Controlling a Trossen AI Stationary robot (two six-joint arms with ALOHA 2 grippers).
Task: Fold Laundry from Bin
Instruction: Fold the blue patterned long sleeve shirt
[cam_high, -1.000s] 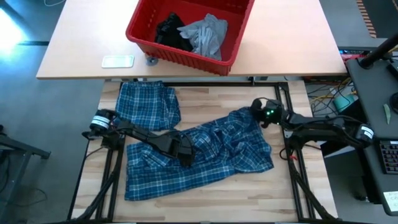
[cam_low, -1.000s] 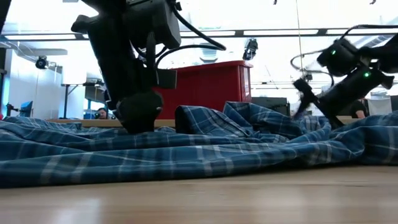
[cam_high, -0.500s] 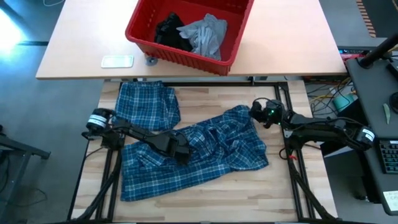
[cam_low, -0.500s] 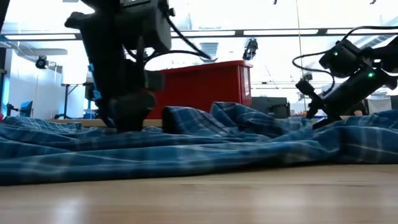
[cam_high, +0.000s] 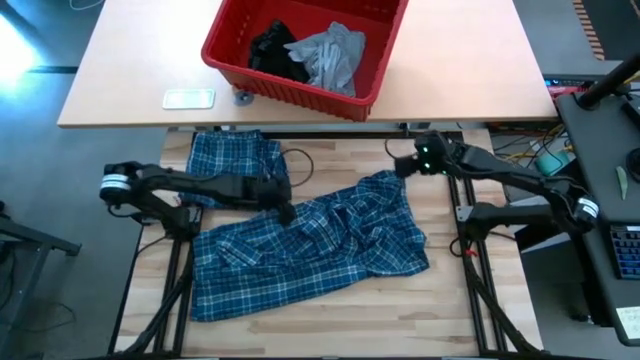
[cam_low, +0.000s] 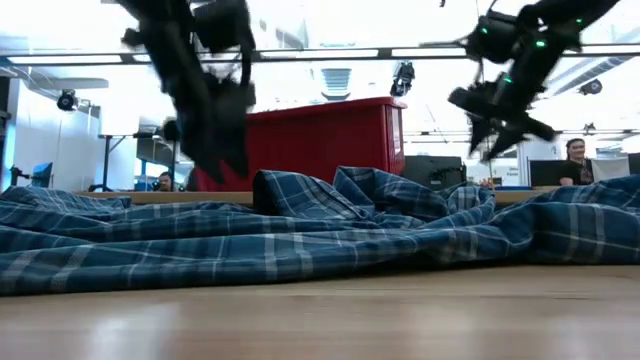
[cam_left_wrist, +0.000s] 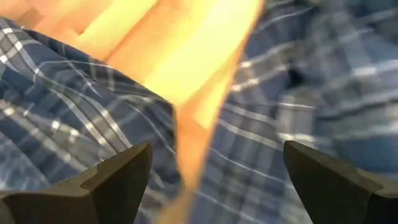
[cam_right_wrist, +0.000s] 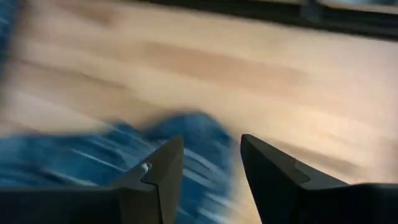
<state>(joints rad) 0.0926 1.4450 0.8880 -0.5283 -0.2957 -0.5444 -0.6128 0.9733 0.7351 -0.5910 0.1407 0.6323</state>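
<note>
Both grippers lifted off; plaid shirt lies below R gripper.

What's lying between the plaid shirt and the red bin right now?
In the high view, only the table's dark frame bar and a bare strip of tan tabletop separate the plaid shirt from the red bin.

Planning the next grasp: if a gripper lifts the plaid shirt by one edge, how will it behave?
The plaid shirt lies rumpled in soft ridges, so it will probably drape and sag, not hold shape. Spread thin, it looks light. Part of it lies folded over, so layers may drag along.
</note>
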